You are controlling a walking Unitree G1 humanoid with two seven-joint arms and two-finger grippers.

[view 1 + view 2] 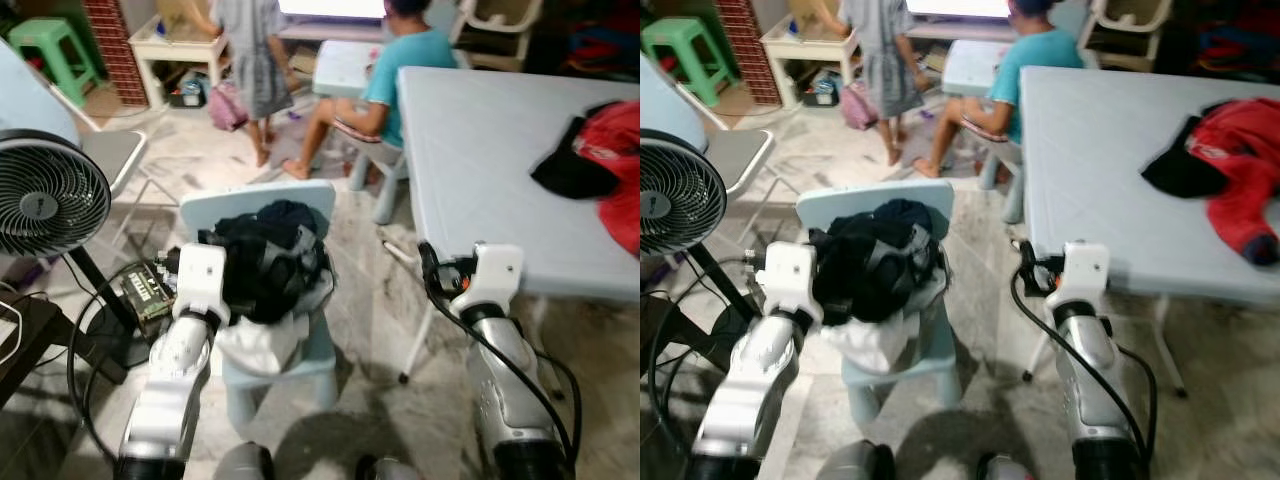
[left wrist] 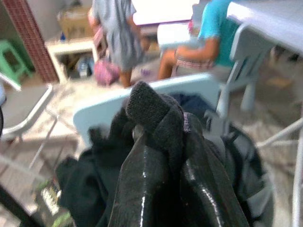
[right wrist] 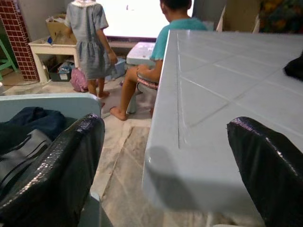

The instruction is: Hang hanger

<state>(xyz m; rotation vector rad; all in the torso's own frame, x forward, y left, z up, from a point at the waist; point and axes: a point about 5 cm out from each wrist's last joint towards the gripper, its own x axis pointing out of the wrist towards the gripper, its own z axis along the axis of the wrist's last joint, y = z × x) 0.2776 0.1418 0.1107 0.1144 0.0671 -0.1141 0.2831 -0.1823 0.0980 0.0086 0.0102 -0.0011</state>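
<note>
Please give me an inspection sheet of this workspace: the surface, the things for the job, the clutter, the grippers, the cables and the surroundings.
Surface: pale blue chair before the robot; light table to its right.
Job's things: hanger nothing seen; heap of dark clothes on the chair seat.
Clutter: red and black garments on the table.
Grippers: left gripper shut on dark cloth from the heap; right gripper open, at the table's near corner, holding nothing.
Cables: black cable along the right arm; cords on the floor by the fan.
Surroundings: two people beyond the chair, green stool, tiled floor.
</note>
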